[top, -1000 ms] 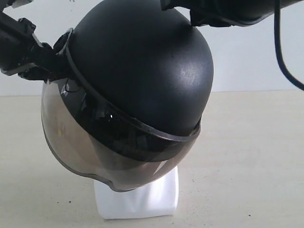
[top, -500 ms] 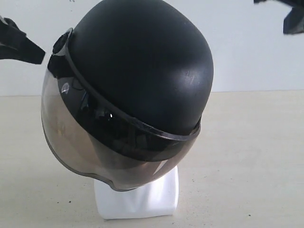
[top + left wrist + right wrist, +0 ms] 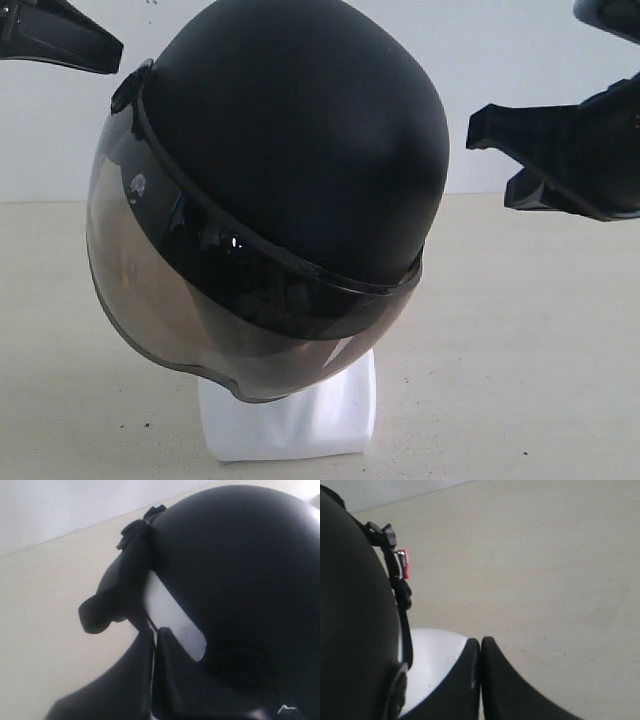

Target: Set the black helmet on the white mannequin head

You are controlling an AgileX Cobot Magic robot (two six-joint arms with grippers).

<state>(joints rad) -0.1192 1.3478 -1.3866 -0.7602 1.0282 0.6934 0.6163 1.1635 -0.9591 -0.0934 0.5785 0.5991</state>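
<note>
A plain white wall (image 3: pixel 520 60) is seen behind a pale beige tabletop (image 3: pixel 520 350). On the tabletop, well forward of the far edge where it meets the wall, the smooth white mannequin head (image 3: pixel 290 420) stands on its squarish base. The matte black rounded helmet (image 3: pixel 300 150) is seated over it, tilted, with its smoky tinted clear visor (image 3: pixel 150 290) lowered. No container proper is present. The helmet's shell serves as one, and the head is enclosed in it so that only the base shows beneath. The task is judged essentially done, although the tilt suggests the seating could be squared. The shell is judged stiff, fairly light and slippery on its dome, so hold would best be taken at the lower rim or near the side pivots. The visor is judged thin and easily scratched and is best left alone. The left gripper (image 3: pixel 100 50) hangs apart from the helmet, its fingers seemingly pressed together on nothing. The right gripper (image 3: pixel 481 645) is fully closed and empty, just beside the shell.
</note>
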